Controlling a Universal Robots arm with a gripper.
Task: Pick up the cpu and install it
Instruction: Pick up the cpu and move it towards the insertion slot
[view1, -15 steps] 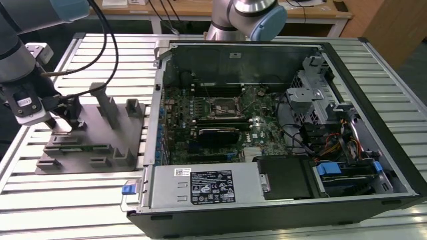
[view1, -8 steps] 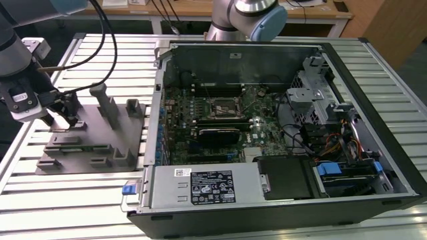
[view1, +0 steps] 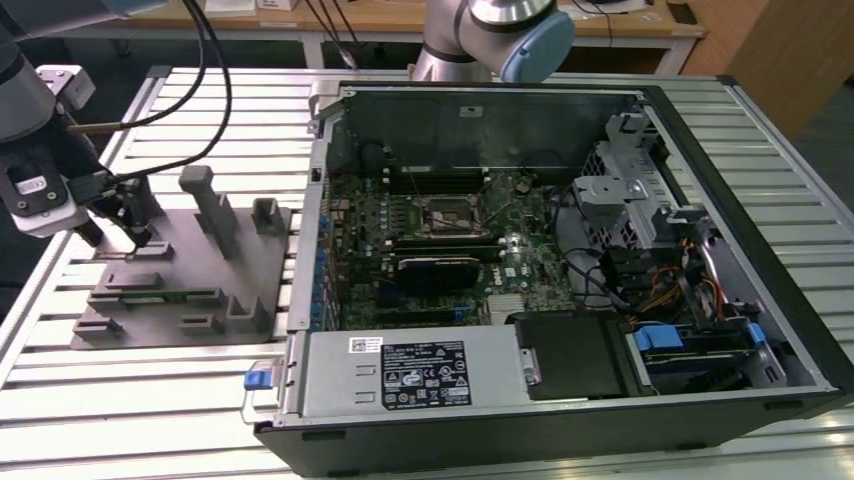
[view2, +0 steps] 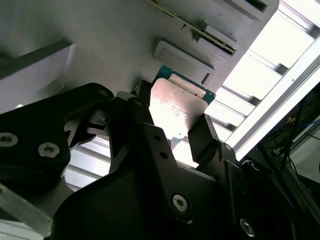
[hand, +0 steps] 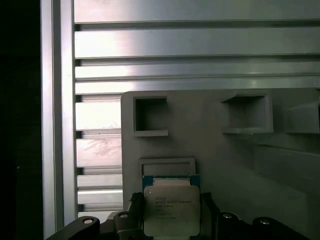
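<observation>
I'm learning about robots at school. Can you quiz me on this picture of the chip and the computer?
1. True or false: the chip already sits inside the computer.
2. What holds the chip: A a hand, B the gripper, C a clamp?
3. On which side of the exterior view is the gripper?
Key: 1 false; 2 B; 3 the left.

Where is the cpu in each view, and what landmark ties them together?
Exterior view: too small to make out, at the gripper over the grey fixture plate, exterior view's left.
First wrist view: the cpu, metal top facing the camera, between the fingers.
Second wrist view: the cpu, seen at a slant, between the fingers.
Shared landmark: the grey fixture plate, beneath the gripper in all three.
</observation>
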